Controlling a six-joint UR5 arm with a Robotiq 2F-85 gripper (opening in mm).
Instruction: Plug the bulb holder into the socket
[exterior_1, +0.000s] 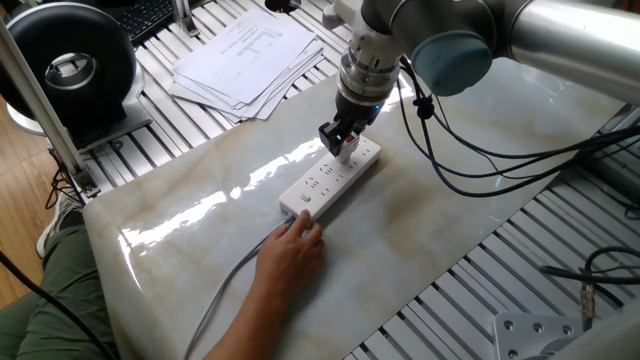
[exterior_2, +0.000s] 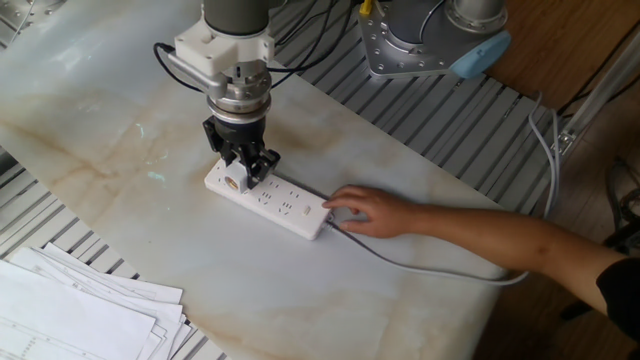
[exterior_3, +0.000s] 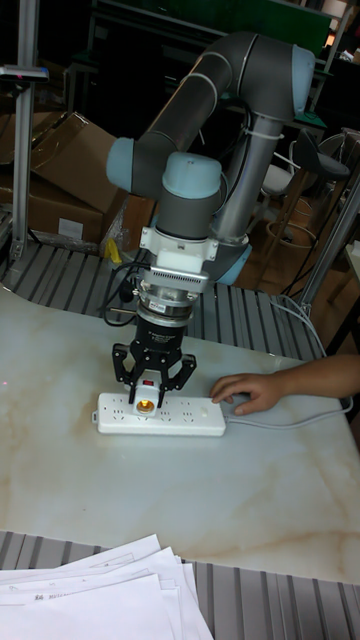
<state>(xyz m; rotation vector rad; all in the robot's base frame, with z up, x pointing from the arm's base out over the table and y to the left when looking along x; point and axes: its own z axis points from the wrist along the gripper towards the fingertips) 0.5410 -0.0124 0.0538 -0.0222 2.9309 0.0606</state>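
The socket (exterior_1: 318, 186) (exterior_2: 285, 205) (exterior_3: 190, 415) is a long white power strip lying on the marble table. The bulb holder (exterior_2: 235, 182) (exterior_3: 147, 396), small and white with a round end and a red mark, stands on the second outlet from the strip's end far from the cable. My gripper (exterior_1: 340, 143) (exterior_2: 240, 170) (exterior_3: 149, 388) points straight down and is shut on the bulb holder, pressing it against the strip. In the one fixed view the holder is mostly hidden behind the fingers.
A person's hand (exterior_1: 290, 255) (exterior_2: 365, 210) (exterior_3: 245, 388) holds the strip's cable end. A grey cable (exterior_2: 440, 268) trails off the table. A stack of papers (exterior_1: 245, 55) (exterior_2: 70, 310) lies near the table edge. A black round device (exterior_1: 70, 65) stands far left.
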